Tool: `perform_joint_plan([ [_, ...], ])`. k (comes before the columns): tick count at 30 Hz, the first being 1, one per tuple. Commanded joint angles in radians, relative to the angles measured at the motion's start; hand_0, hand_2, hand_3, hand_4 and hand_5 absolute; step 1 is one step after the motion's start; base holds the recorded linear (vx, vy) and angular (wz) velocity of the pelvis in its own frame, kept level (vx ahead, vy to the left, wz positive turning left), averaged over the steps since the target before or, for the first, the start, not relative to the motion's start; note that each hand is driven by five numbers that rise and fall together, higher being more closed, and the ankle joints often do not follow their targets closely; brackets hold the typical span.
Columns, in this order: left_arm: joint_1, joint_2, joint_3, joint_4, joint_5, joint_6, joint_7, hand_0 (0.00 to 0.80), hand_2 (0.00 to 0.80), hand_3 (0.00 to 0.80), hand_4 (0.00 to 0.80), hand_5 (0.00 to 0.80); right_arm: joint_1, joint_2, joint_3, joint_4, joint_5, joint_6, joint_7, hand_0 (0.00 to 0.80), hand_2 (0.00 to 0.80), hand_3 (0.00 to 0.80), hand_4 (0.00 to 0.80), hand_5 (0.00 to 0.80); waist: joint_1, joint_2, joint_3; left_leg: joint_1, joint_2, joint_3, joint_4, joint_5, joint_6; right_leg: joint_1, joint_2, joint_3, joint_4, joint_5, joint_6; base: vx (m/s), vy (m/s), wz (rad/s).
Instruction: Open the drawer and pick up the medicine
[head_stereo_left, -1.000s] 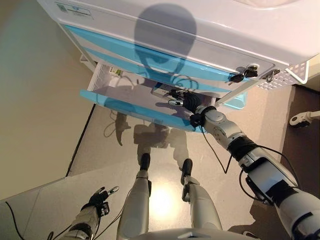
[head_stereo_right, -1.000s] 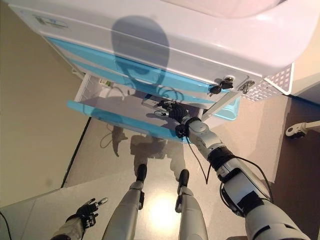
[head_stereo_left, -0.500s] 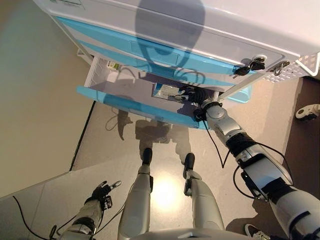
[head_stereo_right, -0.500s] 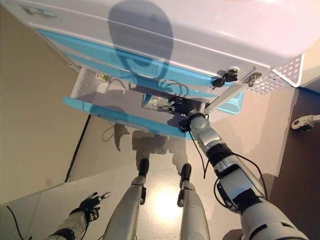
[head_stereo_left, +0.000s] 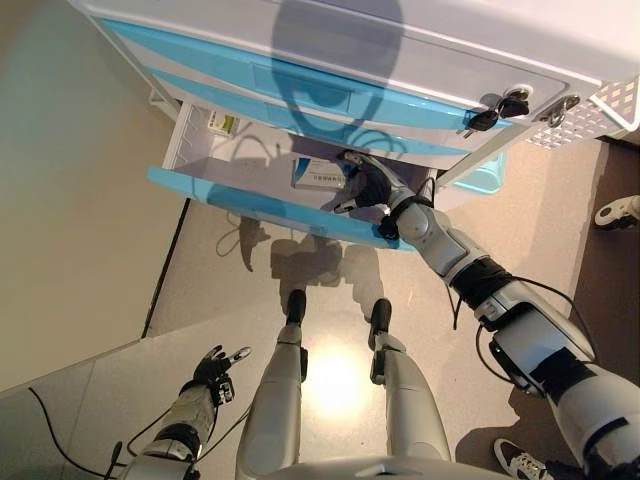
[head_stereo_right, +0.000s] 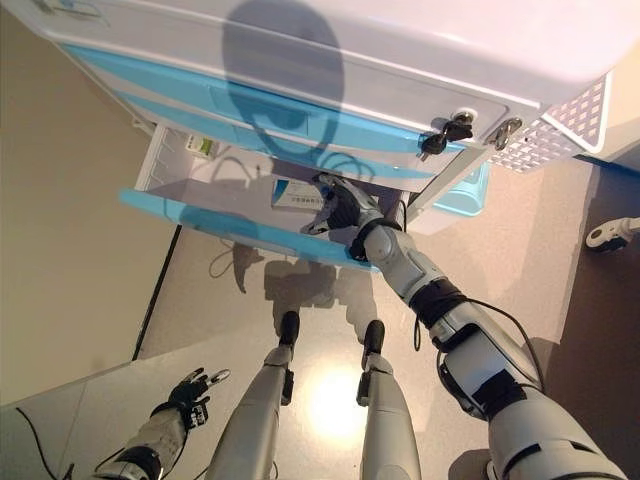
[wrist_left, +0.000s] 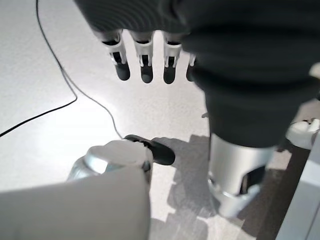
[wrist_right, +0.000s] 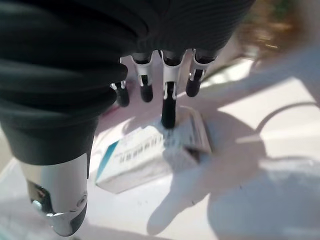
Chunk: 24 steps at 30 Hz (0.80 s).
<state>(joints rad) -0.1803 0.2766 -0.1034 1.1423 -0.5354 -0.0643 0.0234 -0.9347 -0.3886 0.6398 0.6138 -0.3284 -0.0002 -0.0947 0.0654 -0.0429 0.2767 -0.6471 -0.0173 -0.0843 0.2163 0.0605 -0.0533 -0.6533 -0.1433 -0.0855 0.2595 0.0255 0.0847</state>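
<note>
**Kid:** Where is the medicine?

**Helper:** The medicine box (wrist_right: 150, 152) lies flat on the floor of the open drawer (head_stereo_left: 240, 190), the bottom blue-fronted one in the white cabinet (head_stereo_left: 420, 40). The right hand (head_stereo_left: 365, 185) reaches into the drawer, right above the box.

**Kid:** Is the hand holding it?

**Helper:** No. The fingers (wrist_right: 169, 107) hang down straight and spread. One dark tip looks like it touches the top of the box. The thumb is off to the side and not on the box. So the hand is open and grips nothing.

**Kid:** What could go wrong?

**Helper:** I think the box could slide away. If only one finger pushes on it, the flat box may scoot back toward the drawer wall and not come up. If the thumb closes too far from the box, the hand may shut on air. The arm could also bump the drawer front (head_stereo_right: 200, 215) and nudge the drawer.

**Kid:** What about the other hand?

**Helper:** The left hand (head_stereo_left: 215, 368) hangs low by the floor, well away from the cabinet. Its fingers are straight and empty.

**Kid:** Do the views show different things?

**Helper:** Yes. The eye views show the whole cabinet, the keys (head_stereo_left: 495, 110) near its top, and another small item (head_stereo_left: 222, 124) at the far end of the drawer. The right wrist view shows none of that, but it shows the fingertips over the box up close.
</note>
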Motion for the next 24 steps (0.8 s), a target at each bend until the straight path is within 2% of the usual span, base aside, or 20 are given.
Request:
perform_joint_plan([
  [1, -0.027, -0.002, 0.018, 0.048, -0.019, -0.007, 0.005, 0.0, 0.0, 0.0, 0.0, 0.0, 0.016, -0.058, 0.08, 0.047, -0.156, -0.004, 0.021, 0.0, 0.0, 0.0, 0.0, 0.0, 0.001, 0.004, 0.031, -0.004, -0.058, 0.021, -0.049, 0.027, 0.031, 0.014, 0.007, 0.022, -0.026, 0.037, 0.017, 0.0, 0.0, 0.0],
  [8, -0.044, -0.01, 0.024, 0.055, -0.018, -0.008, 0.0, 0.0, 0.0, 0.0, 0.0, 0.0, 0.009, -0.075, 0.153, 0.011, -0.292, -0.012, 0.052, 0.0, 0.0, 0.0, 0.0, 0.0, -0.007, -0.003, 0.033, -0.009, -0.057, 0.019, -0.053, 0.026, 0.029, 0.006, 0.01, 0.03, -0.031, 0.041, 0.018, 0.002, -0.002, 0.01],
  [18, -0.044, -0.024, 0.027, 0.059, -0.014, -0.01, 0.011, 0.0, 0.0, 0.0, 0.0, 0.0, 0.047, -0.055, 0.132, -0.027, -0.295, -0.011, 0.027, 0.0, 0.0, 0.0, 0.0, 0.0, -0.01, -0.002, 0.037, -0.011, -0.056, 0.024, -0.057, 0.027, 0.029, 0.002, 0.01, 0.033, -0.033, 0.044, 0.018, 0.0, 0.0, 0.0],
  [24, -0.04, -0.024, 0.037, 0.051, 0.006, -0.015, 0.014, 0.0, 0.0, 0.0, 0.0, 0.0, 0.079, -0.1, 0.106, -0.177, -0.282, -0.046, 0.007, 0.0, 0.0, 0.0, 0.0, 0.0, -0.014, -0.002, 0.042, -0.012, -0.054, 0.019, -0.062, 0.032, 0.027, -0.001, 0.012, 0.035, -0.035, 0.044, 0.019, 0.0, 0.0, 0.0],
])
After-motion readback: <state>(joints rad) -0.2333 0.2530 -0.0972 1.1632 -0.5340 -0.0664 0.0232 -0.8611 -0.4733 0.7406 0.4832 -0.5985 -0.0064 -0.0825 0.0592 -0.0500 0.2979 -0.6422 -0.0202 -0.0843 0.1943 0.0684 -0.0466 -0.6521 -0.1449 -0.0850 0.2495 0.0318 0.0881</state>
